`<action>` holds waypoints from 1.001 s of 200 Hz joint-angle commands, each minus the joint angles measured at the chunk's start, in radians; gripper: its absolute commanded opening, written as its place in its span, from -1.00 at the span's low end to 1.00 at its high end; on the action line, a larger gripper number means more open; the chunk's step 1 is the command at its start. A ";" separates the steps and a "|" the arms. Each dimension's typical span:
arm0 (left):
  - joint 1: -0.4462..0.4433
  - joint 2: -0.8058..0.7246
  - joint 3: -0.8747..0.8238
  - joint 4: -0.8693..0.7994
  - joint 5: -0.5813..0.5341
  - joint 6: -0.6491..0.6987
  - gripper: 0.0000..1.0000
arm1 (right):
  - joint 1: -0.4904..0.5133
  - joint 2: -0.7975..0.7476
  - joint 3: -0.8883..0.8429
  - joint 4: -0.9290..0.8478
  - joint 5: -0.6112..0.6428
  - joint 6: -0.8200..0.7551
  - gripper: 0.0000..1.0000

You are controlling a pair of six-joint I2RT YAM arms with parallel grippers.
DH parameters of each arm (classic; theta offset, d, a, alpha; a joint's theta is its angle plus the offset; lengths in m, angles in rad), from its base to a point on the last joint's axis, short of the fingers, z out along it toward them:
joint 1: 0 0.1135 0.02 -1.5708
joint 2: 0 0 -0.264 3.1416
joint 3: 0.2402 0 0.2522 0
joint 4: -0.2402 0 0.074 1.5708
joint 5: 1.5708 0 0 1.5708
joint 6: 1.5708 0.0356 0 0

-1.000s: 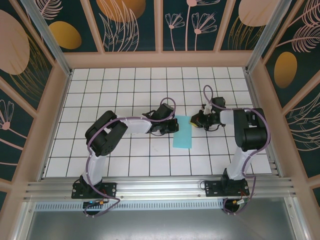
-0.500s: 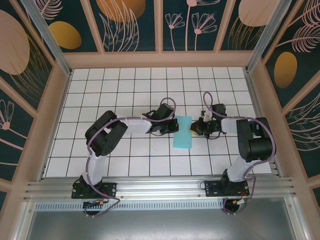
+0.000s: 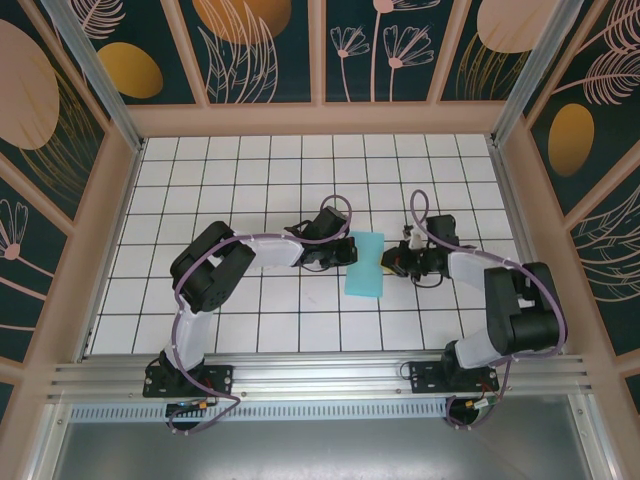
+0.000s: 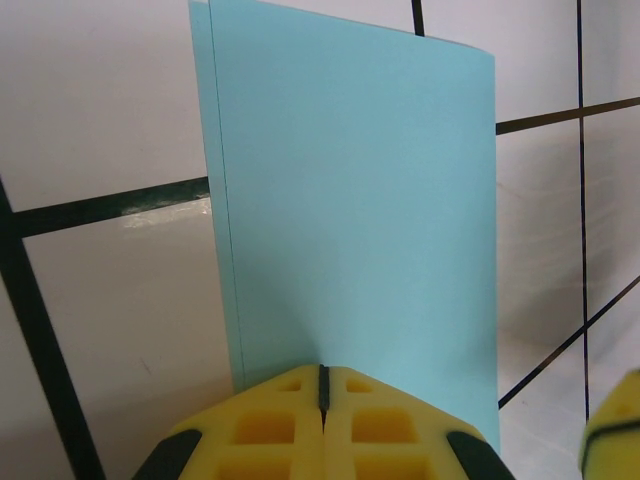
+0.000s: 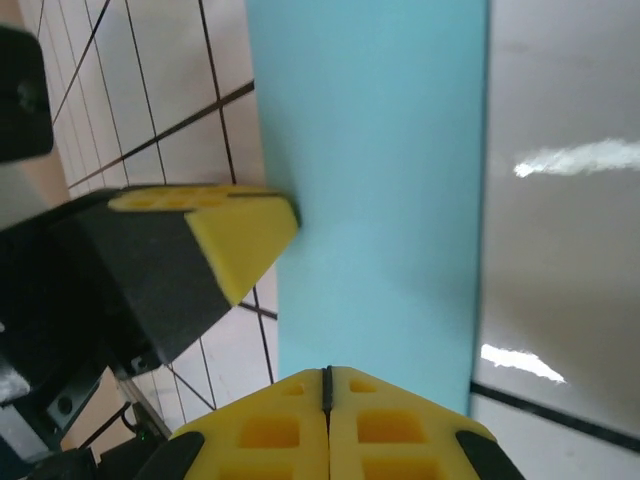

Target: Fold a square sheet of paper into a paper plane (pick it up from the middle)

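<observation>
White grid-tiled surface [image 3: 250,160] inside floral-panelled walls [image 3: 260,50] carries the turquoise sheet of paper [image 3: 365,264], folded to a narrow strip at its centre. Left jaws meet the strip's edge at 9 o'clock and right jaws sit at its 3 o'clock edge, both pressed shut, yellow pads [image 4: 290,430] together. Each wrist view loses the paper's near edge beneath those pads, so any pinch is unclear.

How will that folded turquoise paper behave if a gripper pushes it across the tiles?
The paper looks thin and lies flat, doubled over with two edges showing along one side, so it is probably very light and floppy. On the glossy table it would likely slide easily. Pushed at an edge, it may buckle or its layers may spring apart.
</observation>
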 commanded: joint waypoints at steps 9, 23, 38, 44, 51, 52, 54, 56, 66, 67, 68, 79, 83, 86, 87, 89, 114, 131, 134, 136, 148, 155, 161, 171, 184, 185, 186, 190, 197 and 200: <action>-0.004 0.022 -0.021 -0.112 -0.028 0.007 -1.00 | 0.020 0.022 -0.075 0.024 -0.020 0.018 -0.84; -0.004 0.022 -0.020 -0.115 -0.028 0.010 -1.00 | 0.021 0.037 -0.092 0.029 -0.006 0.012 -0.84; -0.003 0.022 -0.022 -0.117 -0.027 0.009 -1.00 | 0.020 0.053 -0.099 0.014 0.014 -0.002 -0.84; -0.003 0.022 -0.024 -0.116 -0.028 0.010 -1.00 | 0.020 0.057 -0.097 0.009 0.012 -0.007 -0.84; -0.003 0.022 -0.025 -0.115 -0.029 0.009 -1.00 | 0.020 0.050 -0.093 -0.003 0.008 -0.009 -0.84; -0.003 0.022 -0.025 -0.115 -0.029 0.009 -1.00 | 0.020 0.048 -0.093 -0.004 0.008 -0.009 -0.84; -0.004 0.022 -0.025 -0.116 -0.029 0.010 -1.00 | 0.020 0.044 -0.092 -0.006 0.007 -0.009 -0.84; -0.004 0.022 -0.026 -0.116 -0.029 0.010 -1.00 | 0.020 0.038 -0.091 -0.008 0.006 -0.009 -0.84; -0.003 0.021 -0.026 -0.118 -0.031 0.010 -1.00 | 0.021 0.004 -0.086 -0.031 0.007 -0.011 -0.84; -0.003 0.021 -0.026 -0.118 -0.032 0.010 -1.00 | 0.021 -0.002 -0.086 -0.034 0.008 -0.011 -0.84; -0.003 0.021 -0.026 -0.118 -0.032 0.009 -1.00 | 0.021 -0.006 -0.086 -0.037 0.009 -0.011 -0.84; -0.004 0.020 -0.021 -0.127 -0.038 0.010 -1.00 | 0.021 -0.052 -0.089 -0.054 0.007 -0.004 -0.83; -0.004 0.017 -0.022 -0.127 -0.040 0.008 -1.00 | 0.022 -0.067 -0.094 -0.050 0.000 0.002 -0.82; -0.004 0.016 -0.022 -0.127 -0.041 0.007 -1.00 | 0.025 -0.077 -0.099 -0.046 -0.007 0.008 -0.82; -0.004 0.016 -0.022 -0.126 -0.041 0.007 -1.00 | 0.025 -0.080 -0.101 -0.044 -0.011 0.010 -0.82; -0.003 0.016 -0.023 -0.126 -0.042 0.006 -1.00 | 0.026 -0.086 -0.104 -0.039 -0.015 0.014 -0.82; -0.004 0.015 -0.027 -0.112 -0.034 -0.003 -1.00 | 0.058 -0.107 -0.132 -0.010 -0.042 0.041 -0.81; -0.004 0.016 -0.023 -0.114 -0.032 0.002 -1.00 | 0.078 -0.090 -0.150 -0.010 -0.013 0.041 -0.82; -0.004 0.018 -0.023 -0.115 -0.033 0.003 -1.00 | 0.079 -0.087 -0.153 -0.008 -0.007 0.041 -0.82; -0.003 0.019 -0.021 -0.116 -0.033 0.003 -1.00 | 0.078 -0.084 -0.158 -0.006 -0.003 0.041 -0.82; -0.003 0.019 -0.020 -0.117 -0.031 0.004 -1.00 | 0.077 -0.066 -0.173 -0.003 0.018 0.036 -0.82; -0.004 0.016 -0.019 -0.118 -0.030 0.005 -1.00 | 0.077 -0.054 -0.181 0.001 0.023 0.032 -0.82; -0.003 0.017 -0.021 -0.118 -0.031 0.006 -1.00 | 0.077 -0.044 -0.186 0.005 0.028 0.030 -0.82; -0.004 0.017 -0.021 -0.118 -0.032 0.007 -1.00 | 0.077 -0.032 -0.191 0.007 0.039 0.026 -0.82; -0.003 0.016 -0.021 -0.118 -0.029 0.007 -1.00 | 0.077 -0.028 -0.193 0.003 0.038 0.023 -0.83; -0.003 0.015 -0.021 -0.119 -0.029 0.008 -1.00 | 0.077 -0.029 -0.192 0.002 0.036 0.023 -0.83; -0.003 0.016 -0.021 -0.119 -0.029 0.008 -1.00 | 0.078 -0.031 -0.192 0.001 0.037 0.023 -0.83; -0.004 0.016 -0.021 -0.120 -0.030 0.008 -1.00 | 0.077 -0.035 -0.190 -0.002 0.036 0.024 -0.83; -0.003 0.014 -0.021 -0.121 -0.032 0.008 -1.00 | 0.077 -0.045 -0.188 -0.007 0.032 0.027 -0.83; -0.003 0.013 -0.022 -0.121 -0.032 0.007 -1.00 | 0.077 -0.053 -0.186 -0.011 0.030 0.028 -0.83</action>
